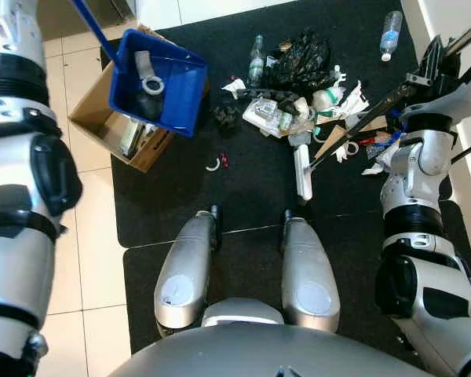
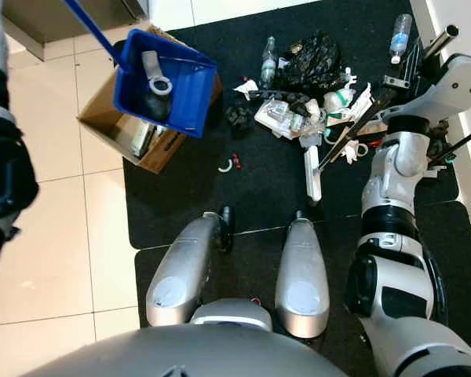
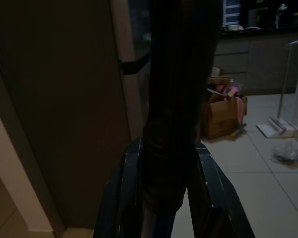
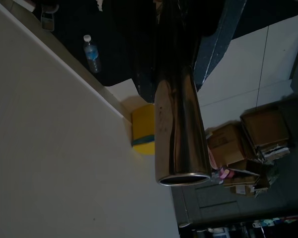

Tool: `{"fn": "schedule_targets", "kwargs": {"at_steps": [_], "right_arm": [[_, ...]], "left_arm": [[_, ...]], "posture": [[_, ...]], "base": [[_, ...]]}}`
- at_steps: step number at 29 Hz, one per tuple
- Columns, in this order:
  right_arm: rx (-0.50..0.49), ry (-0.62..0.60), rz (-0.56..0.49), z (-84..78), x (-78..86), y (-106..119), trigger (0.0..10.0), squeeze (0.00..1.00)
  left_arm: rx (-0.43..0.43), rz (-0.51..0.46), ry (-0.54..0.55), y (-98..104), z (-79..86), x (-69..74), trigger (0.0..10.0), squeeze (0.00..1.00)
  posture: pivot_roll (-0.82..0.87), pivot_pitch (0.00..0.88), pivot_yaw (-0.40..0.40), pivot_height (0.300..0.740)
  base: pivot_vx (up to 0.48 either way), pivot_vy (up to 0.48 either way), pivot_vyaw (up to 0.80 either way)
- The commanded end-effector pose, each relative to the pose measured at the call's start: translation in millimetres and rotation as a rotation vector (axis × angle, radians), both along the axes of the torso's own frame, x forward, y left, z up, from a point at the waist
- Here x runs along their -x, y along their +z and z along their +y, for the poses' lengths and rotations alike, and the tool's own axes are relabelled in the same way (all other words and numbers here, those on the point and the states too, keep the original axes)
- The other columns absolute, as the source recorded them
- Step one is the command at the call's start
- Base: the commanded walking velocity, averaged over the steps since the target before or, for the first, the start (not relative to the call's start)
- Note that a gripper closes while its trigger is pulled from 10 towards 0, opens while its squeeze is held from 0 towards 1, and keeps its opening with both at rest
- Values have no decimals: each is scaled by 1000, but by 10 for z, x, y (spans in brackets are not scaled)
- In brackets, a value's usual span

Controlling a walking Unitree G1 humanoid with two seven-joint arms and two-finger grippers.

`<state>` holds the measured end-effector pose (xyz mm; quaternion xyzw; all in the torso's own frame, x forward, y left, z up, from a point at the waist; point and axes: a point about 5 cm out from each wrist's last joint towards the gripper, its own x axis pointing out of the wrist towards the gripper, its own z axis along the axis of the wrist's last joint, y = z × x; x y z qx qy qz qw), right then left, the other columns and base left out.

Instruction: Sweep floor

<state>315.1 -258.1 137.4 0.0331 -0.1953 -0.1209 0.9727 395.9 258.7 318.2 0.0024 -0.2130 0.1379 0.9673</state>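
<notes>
A blue dustpan [image 1: 163, 82] hangs tilted over an open cardboard box [image 1: 98, 126], with a dark lump, a white ring and a grey piece inside it. Its blue handle [image 1: 93, 27] runs up to the left. In the left wrist view my left gripper [image 3: 164, 198] is shut around that dark handle. My right gripper [image 1: 425, 75] is shut on the broom's silver pole [image 4: 181, 134]. The pole slants down to the white broom head [image 1: 304, 174], which rests on the black mat [image 1: 243, 204] beside a pile of litter [image 1: 298, 106]: wrappers, a black bag, a bottle.
A water bottle [image 1: 390, 35] lies at the mat's far right corner. Small white and red scraps [image 1: 216, 163] lie on the mat near the box. Beige tiles [image 1: 90, 259] stretch to the left, a white wall [image 1: 463, 16] runs close on the right. My knees [image 1: 243, 271] stand on the mat.
</notes>
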Motion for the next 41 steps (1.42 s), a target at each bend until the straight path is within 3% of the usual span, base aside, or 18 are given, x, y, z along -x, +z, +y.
{"fn": "schedule_targets", "kwargs": {"at_steps": [1, 8, 15, 20, 21, 24, 30, 31, 41], "right_arm": [[1, -3, 8, 15, 28, -59, 10000, 0], [0, 0, 9, 20, 26, -64, 10000, 0], [1, 0, 10, 21, 31, -70, 10000, 0], [3, -1, 12, 9, 38, -76, 10000, 0], [3, -1, 12, 9, 38, -76, 10000, 0], [2, 2, 4, 24, 24, -56, 10000, 0], [3, 2, 0, 18, 28, -50, 10000, 0], [5, -3, -1, 1, 45, -56, 10000, 0], [1, -7, -9, 23, 49, -53, 10000, 0]], "left_arm": [[-71, -82, 51, 265, 121, 71, 10000, 0], [-273, -44, 74, 261, 133, 49, 10000, 0], [-310, -9, 100, 243, 193, 49, 10000, 0], [-525, 62, 142, 143, 220, 47, 10000, 0], [-525, 62, 142, 143, 220, 47, 10000, 0], [-650, 81, 136, 85, 151, 27, 10000, 0], [-712, 94, 128, 76, 114, 13, 10000, 0], [-785, 103, 103, 50, 41, -8, 10000, 0], [-1010, 81, 23, -93, -270, -65, 10000, 0]], "posture": [[65, 178, 127, 740], [64, 182, 127, 740], [64, 182, 127, 740], [65, 183, 123, 740], [65, 183, 123, 740], [60, 184, 124, 740], [56, 185, 126, 740], [63, 185, 127, 740], [50, 187, 140, 740]], "base": [[0, 0, 0], [0, 0, 0], [0, 0, 0], [0, 0, 0], [0, 0, 0], [0, 0, 0], [0, 0, 0], [0, 0, 0], [0, 0, 0]]}}
